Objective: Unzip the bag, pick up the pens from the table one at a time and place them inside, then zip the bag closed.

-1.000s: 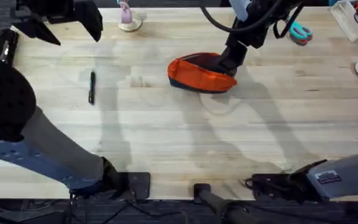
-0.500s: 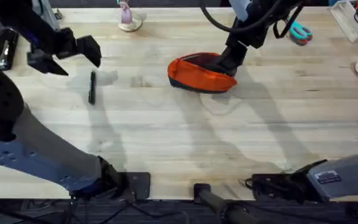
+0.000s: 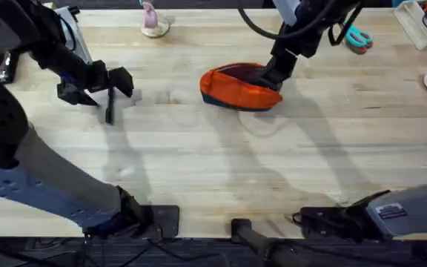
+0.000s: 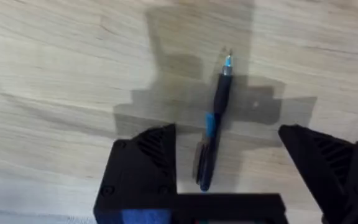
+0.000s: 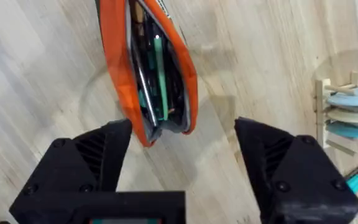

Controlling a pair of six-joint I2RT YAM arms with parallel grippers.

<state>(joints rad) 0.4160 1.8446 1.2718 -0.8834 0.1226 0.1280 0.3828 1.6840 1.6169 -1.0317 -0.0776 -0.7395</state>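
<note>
The left pincer [image 3: 98, 87] hangs over 1 pen [image 3: 109, 104] near the far left part of the tabletop [image 3: 199, 163]. Its 2 fingers are wide apart. In the left wrist view the pen [image 4: 213, 134] lies flat on the wood between the 2 fingers [image 4: 145, 162], a bit closer to 1 of them, and nothing touches it. The pen's long side points away from the pincer, so the fingers stand on each side of it. That looks like the right way to pinch it. The pincer likely only needs to close.

The bag [image 3: 239, 87] lies near the middle of the tabletop, well apart from the pen. Its zipper is open, and the right wrist view shows pens and something green already inside the bag [image 5: 148, 81]. The right pincer [image 3: 276, 70] is at the bag's right end. Its fingers are apart too, with the end of the bag below them, and they do not squeeze it.

The left arm is much nearer the pen.
</note>
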